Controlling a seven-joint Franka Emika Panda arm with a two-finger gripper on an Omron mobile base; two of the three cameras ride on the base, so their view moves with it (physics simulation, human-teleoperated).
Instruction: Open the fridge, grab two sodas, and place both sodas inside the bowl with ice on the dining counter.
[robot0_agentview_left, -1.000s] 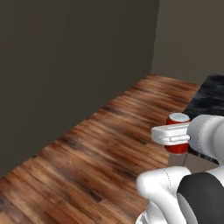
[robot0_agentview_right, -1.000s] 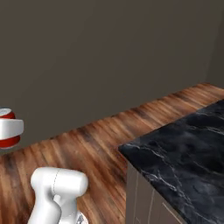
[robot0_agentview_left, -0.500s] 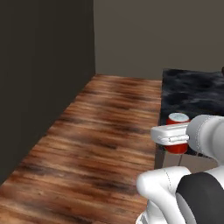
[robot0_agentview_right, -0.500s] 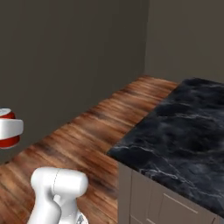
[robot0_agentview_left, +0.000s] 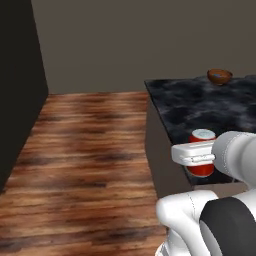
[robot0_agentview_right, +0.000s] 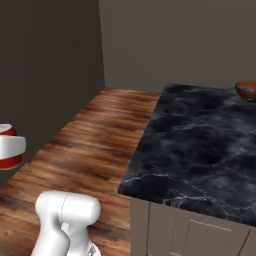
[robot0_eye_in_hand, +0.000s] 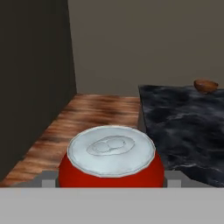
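Note:
A red soda with a silver top is held in my gripper, low at the near edge of the dining counter. The white finger crosses the can's side. At the left edge of the right base view, the same soda sits behind a finger. In the hand view the soda rests between the gripper tips. The bowl is reddish-brown and stands far back on the black veined dining counter. Something blue lies in the bowl. The dining counter and bowl show at right.
Wood floor stretches to the left of the counter up to a grey wall. A tall dark surface stands at the left; whether it is the fridge I cannot tell. Pale cabinet fronts sit below the counter edge.
The whole picture has swung as the base turned: the counter has come further into view and the bowl now shows. The soda stays in the gripper as before.

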